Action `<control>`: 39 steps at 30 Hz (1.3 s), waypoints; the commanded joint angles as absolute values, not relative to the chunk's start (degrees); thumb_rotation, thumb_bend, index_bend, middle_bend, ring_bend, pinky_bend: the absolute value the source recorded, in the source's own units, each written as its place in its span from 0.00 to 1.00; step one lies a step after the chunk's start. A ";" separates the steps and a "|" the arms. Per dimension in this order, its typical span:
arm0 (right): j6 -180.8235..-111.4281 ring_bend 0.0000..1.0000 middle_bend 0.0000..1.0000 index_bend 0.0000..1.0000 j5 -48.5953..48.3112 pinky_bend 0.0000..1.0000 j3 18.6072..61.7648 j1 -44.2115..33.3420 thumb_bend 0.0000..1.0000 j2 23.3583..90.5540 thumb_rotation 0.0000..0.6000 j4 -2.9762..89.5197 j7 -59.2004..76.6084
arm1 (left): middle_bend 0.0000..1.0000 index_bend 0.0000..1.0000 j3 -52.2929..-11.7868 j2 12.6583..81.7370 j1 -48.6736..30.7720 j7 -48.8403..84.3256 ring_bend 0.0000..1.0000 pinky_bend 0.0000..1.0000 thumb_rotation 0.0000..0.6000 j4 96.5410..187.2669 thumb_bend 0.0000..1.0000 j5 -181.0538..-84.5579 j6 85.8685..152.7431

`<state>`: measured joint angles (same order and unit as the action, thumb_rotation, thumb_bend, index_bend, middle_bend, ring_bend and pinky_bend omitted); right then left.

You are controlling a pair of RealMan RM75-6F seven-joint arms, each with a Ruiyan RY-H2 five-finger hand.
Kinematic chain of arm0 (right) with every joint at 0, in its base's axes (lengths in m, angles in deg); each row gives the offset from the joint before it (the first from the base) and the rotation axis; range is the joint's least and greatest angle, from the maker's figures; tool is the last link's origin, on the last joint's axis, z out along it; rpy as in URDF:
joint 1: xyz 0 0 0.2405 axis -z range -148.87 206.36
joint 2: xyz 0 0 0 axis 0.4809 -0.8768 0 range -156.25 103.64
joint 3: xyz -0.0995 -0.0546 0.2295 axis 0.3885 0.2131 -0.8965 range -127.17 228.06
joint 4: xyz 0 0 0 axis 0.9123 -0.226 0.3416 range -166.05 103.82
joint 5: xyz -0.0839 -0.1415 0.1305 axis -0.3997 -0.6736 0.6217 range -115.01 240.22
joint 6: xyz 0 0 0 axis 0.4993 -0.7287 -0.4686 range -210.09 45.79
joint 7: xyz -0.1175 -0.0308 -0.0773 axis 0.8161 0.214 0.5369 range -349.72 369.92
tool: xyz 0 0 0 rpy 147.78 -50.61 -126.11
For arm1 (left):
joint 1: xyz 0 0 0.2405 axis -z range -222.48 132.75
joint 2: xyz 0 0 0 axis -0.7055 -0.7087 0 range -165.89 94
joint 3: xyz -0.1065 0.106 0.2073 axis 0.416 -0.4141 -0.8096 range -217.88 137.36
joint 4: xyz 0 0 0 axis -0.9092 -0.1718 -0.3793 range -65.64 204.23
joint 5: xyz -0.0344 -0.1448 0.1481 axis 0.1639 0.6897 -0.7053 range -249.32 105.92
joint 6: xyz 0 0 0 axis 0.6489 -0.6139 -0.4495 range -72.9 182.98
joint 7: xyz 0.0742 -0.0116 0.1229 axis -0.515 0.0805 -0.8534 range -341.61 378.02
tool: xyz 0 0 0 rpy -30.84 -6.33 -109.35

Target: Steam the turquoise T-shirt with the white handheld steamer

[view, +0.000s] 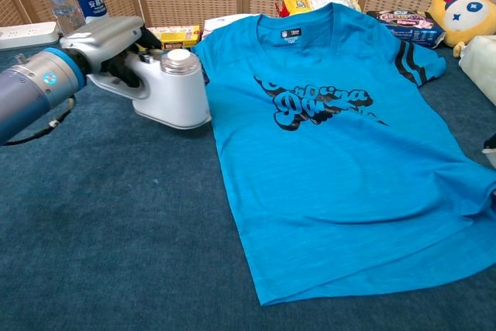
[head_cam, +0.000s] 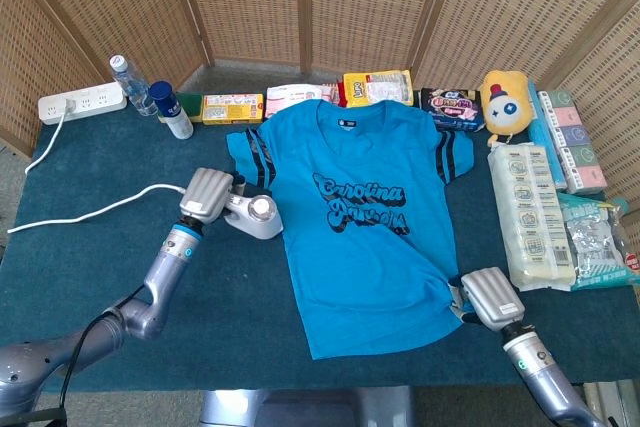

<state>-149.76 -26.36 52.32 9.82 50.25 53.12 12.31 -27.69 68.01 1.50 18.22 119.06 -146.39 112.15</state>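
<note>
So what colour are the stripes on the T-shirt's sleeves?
Dark navy stripes on the turquoise T-shirt; clearest in the chest view.
</note>
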 commanded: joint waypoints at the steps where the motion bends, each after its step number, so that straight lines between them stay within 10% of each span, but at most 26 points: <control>1: -149.59 0.75 0.69 0.74 -26.07 0.88 52.14 9.74 0.40 50.23 1.00 53.35 12.75 | 0.82 0.74 -27.67 69.30 1.45 20.31 0.76 0.84 1.00 114.14 0.37 -145.54 110.40; 23: -149.18 0.75 0.69 0.74 -24.83 0.88 51.62 9.61 0.40 49.54 1.00 55.13 14.72 | 0.74 0.74 -27.42 77.02 3.54 25.67 0.66 0.76 1.00 100.10 0.33 -146.03 107.91; 30: -149.27 0.75 0.69 0.74 -24.86 0.88 51.60 9.61 0.40 49.40 1.00 55.43 14.82 | 0.38 0.36 -28.02 75.85 2.79 26.00 0.29 0.44 1.00 101.78 0.29 -146.96 109.01; 39: -149.30 0.75 0.69 0.74 -24.91 0.88 51.52 9.53 0.40 49.37 1.00 55.32 14.65 | 0.20 0.13 -27.78 74.99 2.50 25.12 0.14 0.32 1.00 102.95 0.28 -146.97 109.56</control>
